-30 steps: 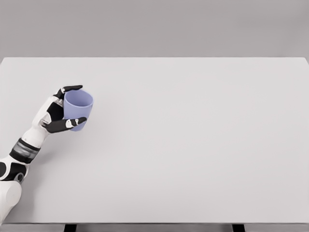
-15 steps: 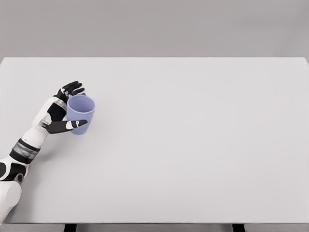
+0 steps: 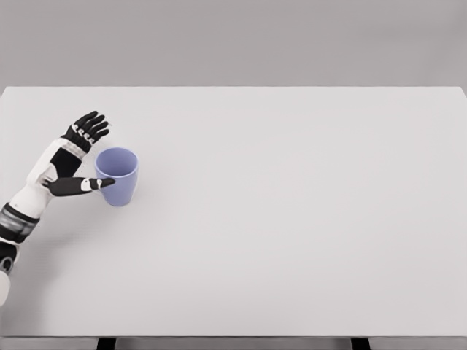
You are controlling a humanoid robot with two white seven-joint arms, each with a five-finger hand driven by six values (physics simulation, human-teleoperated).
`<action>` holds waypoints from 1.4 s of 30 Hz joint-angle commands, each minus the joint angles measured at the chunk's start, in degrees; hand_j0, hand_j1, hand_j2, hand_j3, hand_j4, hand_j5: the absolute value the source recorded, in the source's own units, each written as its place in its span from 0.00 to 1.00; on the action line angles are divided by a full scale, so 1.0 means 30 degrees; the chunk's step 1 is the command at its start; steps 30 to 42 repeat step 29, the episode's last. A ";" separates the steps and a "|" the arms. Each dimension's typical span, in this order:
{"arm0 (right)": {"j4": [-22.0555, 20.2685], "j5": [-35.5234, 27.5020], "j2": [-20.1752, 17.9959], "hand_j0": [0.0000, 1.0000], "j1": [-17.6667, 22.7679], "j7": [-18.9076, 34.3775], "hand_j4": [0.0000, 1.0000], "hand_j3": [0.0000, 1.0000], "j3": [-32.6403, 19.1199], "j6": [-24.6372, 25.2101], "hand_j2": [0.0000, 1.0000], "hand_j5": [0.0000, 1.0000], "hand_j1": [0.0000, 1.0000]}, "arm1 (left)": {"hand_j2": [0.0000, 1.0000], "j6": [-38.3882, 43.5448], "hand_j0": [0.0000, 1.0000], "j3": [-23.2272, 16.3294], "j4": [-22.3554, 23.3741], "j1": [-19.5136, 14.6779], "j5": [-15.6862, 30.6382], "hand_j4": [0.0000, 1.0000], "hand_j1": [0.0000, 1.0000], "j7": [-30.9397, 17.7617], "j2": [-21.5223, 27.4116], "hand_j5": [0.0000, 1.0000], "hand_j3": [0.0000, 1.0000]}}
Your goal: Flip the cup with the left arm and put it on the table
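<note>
From my seat at the controls, the left arm (image 3: 18,211) comes in at the picture's left edge, white with a dark band at the wrist, and slants up toward the far side of the table. At its end I see the left hand (image 3: 67,159) spread wide and holding nothing — the four black fingers (image 3: 89,127) reach up and away from me, fanned a little, while the thumb (image 3: 82,185) sticks out flat to the right.

Just to the right of the hand stands the cup (image 3: 117,176), a plain lavender-blue one. It sits upright on the table with its mouth facing up, so I can look down into it past the round rim. The thumb's tip lies at the cup's near side, just below the rim; I cannot tell whether it touches or stops just short. The fingers are clear of the cup, up and to its left.

The white table (image 3: 306,219) runs on to the right across the rest of the view — the cup sits in its left part, about midway between the near and far edges. Two dark legs show under the near edge. The right hand is not in the picture.
</note>
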 commanded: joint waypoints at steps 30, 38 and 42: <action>-0.0001 -0.0005 0.0000 1.00 0.0000 -0.0004 1.00 1.00 -0.0003 -0.0003 1.00 1.00 1.00 | 1.00 0.0008 1.00 0.0068 -0.3313 -0.1084 -0.8740 1.00 1.00 0.0001 0.7542 1.00 1.00; -0.0001 -0.0005 0.0000 1.00 0.0000 -0.0004 1.00 1.00 -0.0003 -0.0003 1.00 1.00 1.00 | 1.00 0.0008 1.00 0.0068 -0.3313 -0.1084 -0.8740 1.00 1.00 0.0001 0.7542 1.00 1.00; -0.0001 -0.0005 0.0000 1.00 0.0000 -0.0004 1.00 1.00 -0.0003 -0.0003 1.00 1.00 1.00 | 1.00 0.0008 1.00 0.0068 -0.3313 -0.1084 -0.8740 1.00 1.00 0.0001 0.7542 1.00 1.00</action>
